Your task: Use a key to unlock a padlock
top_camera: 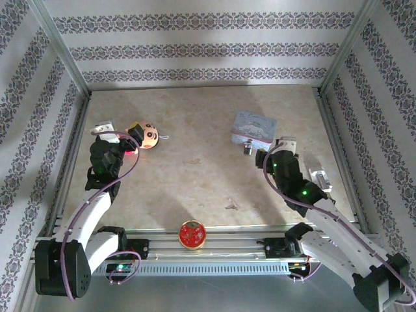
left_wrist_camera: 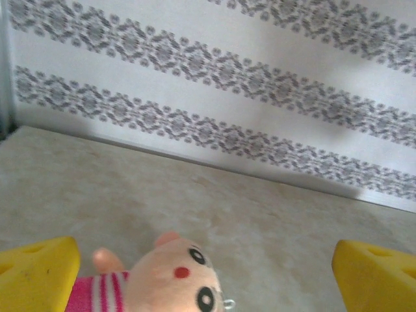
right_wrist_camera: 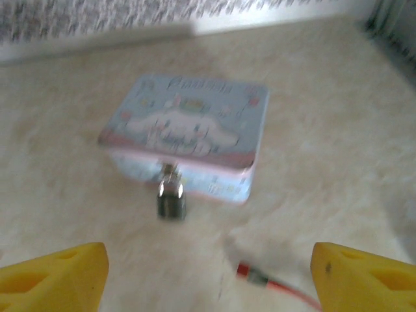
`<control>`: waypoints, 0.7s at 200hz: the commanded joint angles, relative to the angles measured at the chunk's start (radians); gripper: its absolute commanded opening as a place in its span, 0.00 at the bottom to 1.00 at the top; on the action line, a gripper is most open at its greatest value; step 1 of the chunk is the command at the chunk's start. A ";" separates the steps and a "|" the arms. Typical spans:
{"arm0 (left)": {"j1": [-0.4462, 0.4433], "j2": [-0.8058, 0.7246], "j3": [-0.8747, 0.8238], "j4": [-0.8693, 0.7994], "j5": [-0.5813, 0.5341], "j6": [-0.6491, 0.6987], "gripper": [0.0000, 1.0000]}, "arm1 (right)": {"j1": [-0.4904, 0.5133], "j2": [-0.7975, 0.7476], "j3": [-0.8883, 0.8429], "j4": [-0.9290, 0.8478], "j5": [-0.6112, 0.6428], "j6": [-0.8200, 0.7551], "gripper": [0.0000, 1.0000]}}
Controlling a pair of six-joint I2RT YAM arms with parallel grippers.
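Observation:
A small metal padlock (right_wrist_camera: 171, 198) hangs from the front clasp of a pale blue cartoon tin box (right_wrist_camera: 188, 130) and rests on the table. The padlock (top_camera: 247, 149) lies just ahead of my right gripper (top_camera: 262, 158). My right gripper (right_wrist_camera: 208, 276) is open, its yellow fingers (right_wrist_camera: 55, 276) wide apart with nothing between them. My left gripper (left_wrist_camera: 205, 276) is open over a peach plush toy (left_wrist_camera: 172, 279) with a striped shirt, and a small white loop sticks out from the top of the toy's head. I cannot make out the key itself.
A red cord with a metal end (right_wrist_camera: 257, 277) lies on the table between the right fingers. A round red object (top_camera: 192, 234) sits on the front rail. Patterned walls close in the back and both sides of the beige table (top_camera: 195, 175).

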 commanded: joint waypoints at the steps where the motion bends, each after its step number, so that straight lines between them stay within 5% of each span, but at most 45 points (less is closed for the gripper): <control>1: -0.052 -0.012 -0.009 0.008 0.033 -0.062 0.99 | 0.083 0.056 0.066 -0.256 0.029 0.194 0.79; 47: -0.150 0.019 -0.012 0.010 0.002 -0.082 0.99 | 0.180 0.209 0.149 -0.345 -0.152 0.325 0.72; 140: -0.169 0.148 -0.010 0.081 0.018 -0.180 0.99 | 0.202 0.319 0.102 -0.379 -0.454 0.438 0.49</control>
